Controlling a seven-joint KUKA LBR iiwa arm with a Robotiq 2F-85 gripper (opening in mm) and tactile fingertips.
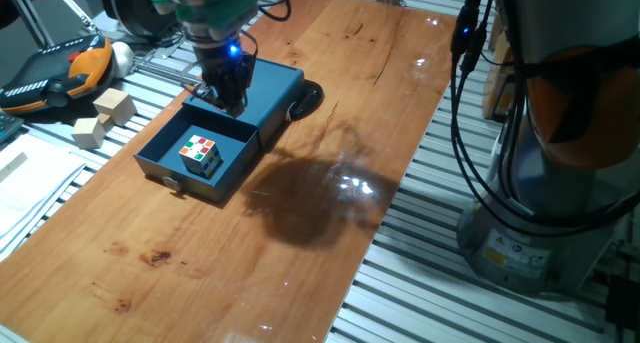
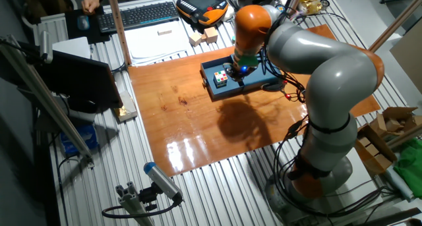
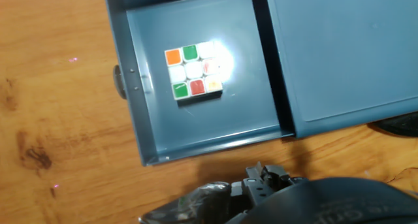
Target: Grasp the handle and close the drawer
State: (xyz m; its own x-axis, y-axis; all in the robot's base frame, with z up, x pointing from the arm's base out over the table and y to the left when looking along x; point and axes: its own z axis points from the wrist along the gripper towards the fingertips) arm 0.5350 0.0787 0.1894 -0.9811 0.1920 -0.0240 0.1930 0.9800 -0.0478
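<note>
The drawer (image 1: 226, 179) is a dark blue tray pulled out of the brighter blue box casing (image 1: 270, 86). It also shows in the hand view (image 3: 157, 119) and the other fixed view (image 2: 217, 91). A multicoloured puzzle cube (image 1: 201, 155) (image 3: 194, 70) lies inside it. The handle (image 1: 172, 183) (image 3: 119, 82) is a small grey knob on the front panel. My gripper (image 1: 230, 101) (image 2: 239, 70) hangs above the drawer's back end, near the casing and far from the knob. Its fingers look dark and close together, so I cannot tell whether it is open or shut.
A black round object (image 1: 306, 97) lies against the casing's right side. Wooden blocks (image 1: 103, 118) and an orange-black teach pendant (image 1: 58, 71) lie off the wooden board on the left. A keyboard (image 2: 141, 14) lies beyond the board.
</note>
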